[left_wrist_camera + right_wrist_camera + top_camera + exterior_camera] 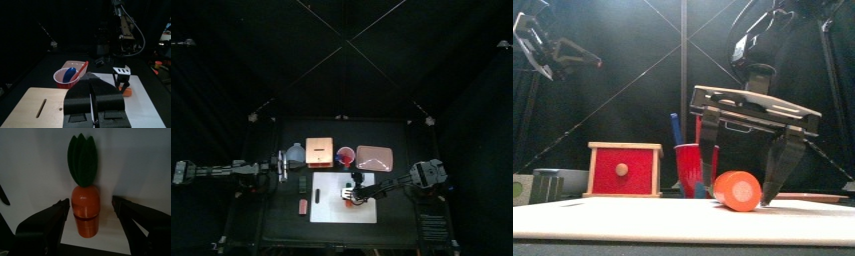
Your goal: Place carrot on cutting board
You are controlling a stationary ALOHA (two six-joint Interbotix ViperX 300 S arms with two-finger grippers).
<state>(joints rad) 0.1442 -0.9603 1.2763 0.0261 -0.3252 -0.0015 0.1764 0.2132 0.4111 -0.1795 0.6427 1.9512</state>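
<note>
Carrot lay flat on the cutting board, right gripper poised over it.

Lay with orange butt end toward the desk's front and dark green leaves toward the back, long axis running front to back. Straddled by the right gripper's jaws, spread wide, one on each side and clear of the carrot, gripping nothing. Reached in steeply from the right, wrist bent, jaws pointing down. Left gripper hung back at the left, jaws pressed together and empty.
</note>
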